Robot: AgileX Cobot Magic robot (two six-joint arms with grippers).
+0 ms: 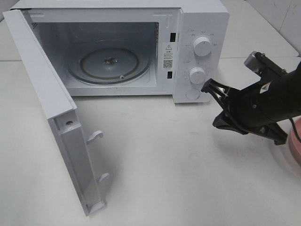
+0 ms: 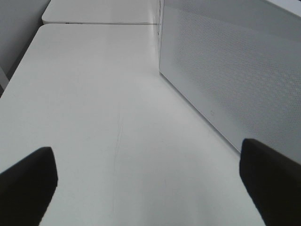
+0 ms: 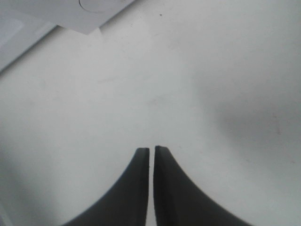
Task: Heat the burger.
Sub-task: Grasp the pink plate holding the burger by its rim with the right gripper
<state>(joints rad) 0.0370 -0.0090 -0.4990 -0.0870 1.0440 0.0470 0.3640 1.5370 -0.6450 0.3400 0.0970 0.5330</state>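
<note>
The burger is out of view in all three frames. The white microwave (image 1: 197,28) stands at the back of the table with its door (image 1: 51,108) swung wide open to the left. Its glass turntable (image 1: 110,63) is bare. My right gripper (image 1: 207,85) hovers just in front of the round button (image 1: 193,93) under the two knobs. In the right wrist view its fingers (image 3: 136,188) stand almost together above the tabletop with nothing between them, and the right gripper (image 3: 151,151) is shut. My left gripper (image 2: 146,153) is open and empty beside the microwave's open door.
A pink plate (image 1: 296,146) shows at the right edge, partly behind the right arm. The open door juts out toward the front left of the white table (image 1: 164,165). Two knobs (image 1: 202,46) sit on the microwave's control panel.
</note>
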